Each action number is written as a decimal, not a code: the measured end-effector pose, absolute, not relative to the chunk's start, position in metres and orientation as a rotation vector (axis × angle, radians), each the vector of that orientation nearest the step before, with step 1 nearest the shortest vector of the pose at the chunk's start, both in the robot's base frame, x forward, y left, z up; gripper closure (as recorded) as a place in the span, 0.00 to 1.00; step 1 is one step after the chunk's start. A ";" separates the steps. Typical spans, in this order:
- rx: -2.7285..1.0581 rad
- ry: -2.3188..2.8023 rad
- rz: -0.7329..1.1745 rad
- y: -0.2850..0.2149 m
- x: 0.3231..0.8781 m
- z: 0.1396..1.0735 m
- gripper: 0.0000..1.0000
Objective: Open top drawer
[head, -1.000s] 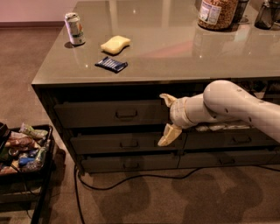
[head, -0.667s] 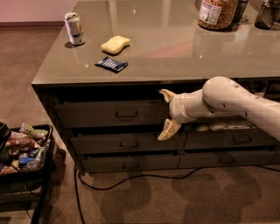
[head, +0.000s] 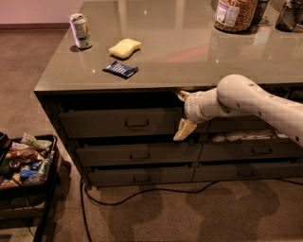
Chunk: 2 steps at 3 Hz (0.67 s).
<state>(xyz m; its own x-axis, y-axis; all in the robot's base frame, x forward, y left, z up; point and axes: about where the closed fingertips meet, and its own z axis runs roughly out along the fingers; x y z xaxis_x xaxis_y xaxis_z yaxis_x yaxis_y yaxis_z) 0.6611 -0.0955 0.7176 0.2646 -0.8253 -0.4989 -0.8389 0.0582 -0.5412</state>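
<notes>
The top drawer (head: 118,123) is the wide dark grey-green front at the upper left of the cabinet, with a small loop handle (head: 137,124) at its centre. It stands a little out from the cabinet face. My gripper (head: 182,113) is at the right end of that drawer front, well to the right of the handle. It is open, with one pale fingertip (head: 182,96) up under the counter edge and the other (head: 184,130) down at the drawer's lower right corner. It holds nothing.
On the counter (head: 189,52) are a soda can (head: 80,30), a yellow sponge (head: 125,47), a blue packet (head: 120,69) and a jar (head: 234,13). Lower drawers (head: 137,154) sit beneath. A cart of snacks (head: 23,163) stands at the left. A cable (head: 142,194) lies on the floor.
My arm has risen slightly and shifted a little toward the cabinet, keeping the gripper at the right end of the top drawer front. The drawer has not visibly moved.
</notes>
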 end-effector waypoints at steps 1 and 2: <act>-1.734 1.533 0.021 -0.096 0.661 0.718 0.00; -1.725 1.550 0.042 -0.095 0.667 0.701 0.00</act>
<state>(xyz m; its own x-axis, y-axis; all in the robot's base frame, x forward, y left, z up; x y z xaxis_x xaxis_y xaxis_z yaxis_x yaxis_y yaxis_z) 0.6674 -0.0952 0.7010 0.2493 -0.8220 -0.5120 -0.8485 0.0695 -0.5246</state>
